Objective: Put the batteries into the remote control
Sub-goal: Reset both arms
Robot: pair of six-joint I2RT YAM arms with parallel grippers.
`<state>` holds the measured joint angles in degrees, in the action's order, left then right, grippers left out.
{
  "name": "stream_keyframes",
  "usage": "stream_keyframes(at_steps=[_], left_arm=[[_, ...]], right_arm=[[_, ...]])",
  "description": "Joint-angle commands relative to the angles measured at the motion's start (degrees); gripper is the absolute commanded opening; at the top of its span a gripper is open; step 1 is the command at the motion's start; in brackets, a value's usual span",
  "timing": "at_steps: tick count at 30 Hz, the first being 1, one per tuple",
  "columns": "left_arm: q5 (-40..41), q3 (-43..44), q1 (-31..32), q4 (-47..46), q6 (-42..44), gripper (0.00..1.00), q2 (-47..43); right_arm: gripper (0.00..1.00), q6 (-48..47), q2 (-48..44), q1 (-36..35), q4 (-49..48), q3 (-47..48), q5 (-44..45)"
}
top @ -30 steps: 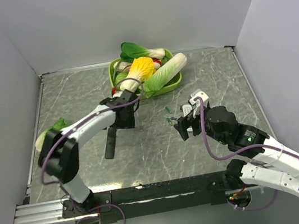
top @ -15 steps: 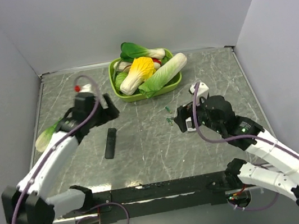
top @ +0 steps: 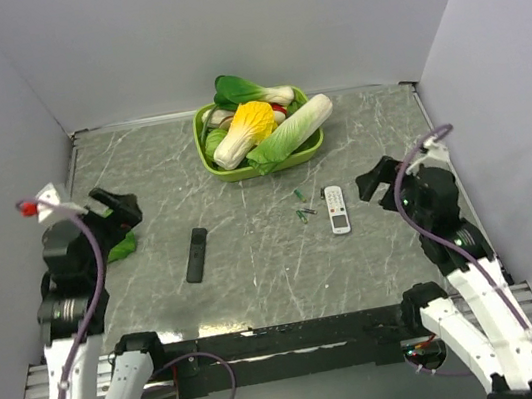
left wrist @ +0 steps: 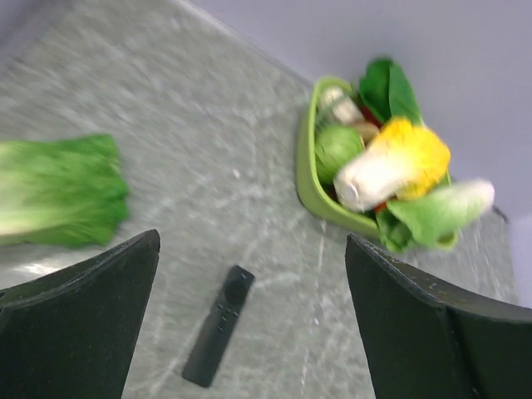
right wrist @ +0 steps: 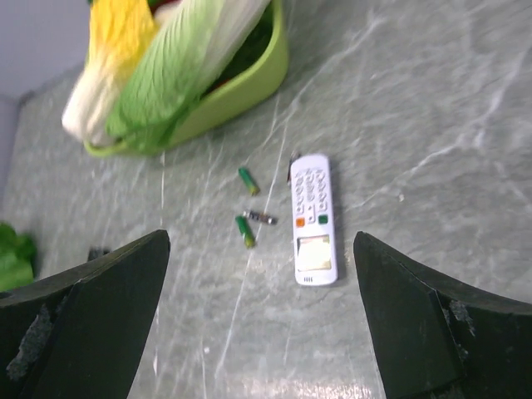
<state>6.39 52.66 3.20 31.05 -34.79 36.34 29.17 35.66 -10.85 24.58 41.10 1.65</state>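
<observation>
While both arms are sitting pulled back toward the near edge of the grey marbled table (top: 257, 272), neither one is touching any task object. Starting at the left, the left gripper (left wrist: 249, 332) is hanging with its black fingers spread wide apart and nothing between them, above a loose green leafy toy vegetable (left wrist: 54, 191). Just right of that, a slim black remote-shaped bar (top: 197, 254) is lying flat by itself; whether it is a second remote or a battery cover, I cannot tell. Farther back, a lime-green bowl (top: 210, 163) is holding toy cabbages and greens. Right of centre, three small green-tipped batteries (right wrist: 246, 218) are lying loose on the table, close together and just to the left of the white button-faced remote control (right wrist: 312, 218), which is resting keypad up. At the far right, the right gripper (right wrist: 258, 332) is also standing wide open and empty, looking down on remote and batteries.

Since the batteries are lying outside the remote, the loading is not looking finished. With the keypad facing up, the battery compartment is hidden, so I cannot tell whether its cover is on or whether any cell is already sitting inside.
</observation>
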Motion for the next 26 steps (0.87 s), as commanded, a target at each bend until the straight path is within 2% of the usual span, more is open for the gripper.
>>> stream_keyframes(at_steps=[1,5,8,14,26], left_arm=[[12.93,3.40,-0.30,2.88,4.10,0.97,-8.46],[15.58,5.16,-0.30,1.39,7.18,0.97,-17.07],[16.19,7.36,-0.21,2.08,8.68,0.97,-19.10],[16.90,9.30,-0.21,3.84,7.89,0.97,-19.37],[13.56,5.87,-0.21,1.82,5.35,0.97,-19.90]], right_arm=[[1.00,4.23,-9.00,-0.22,0.56,-0.75,12.93],[1.00,3.09,-14.21,-1.36,-0.32,-1.20,16.01],[1.00,0.63,-16.41,-1.98,-0.85,0.03,17.94],[1.00,-2.97,-18.08,-3.39,-1.11,1.88,20.67],[1.00,-4.21,-21.07,-3.65,-4.18,-1.11,17.60]])
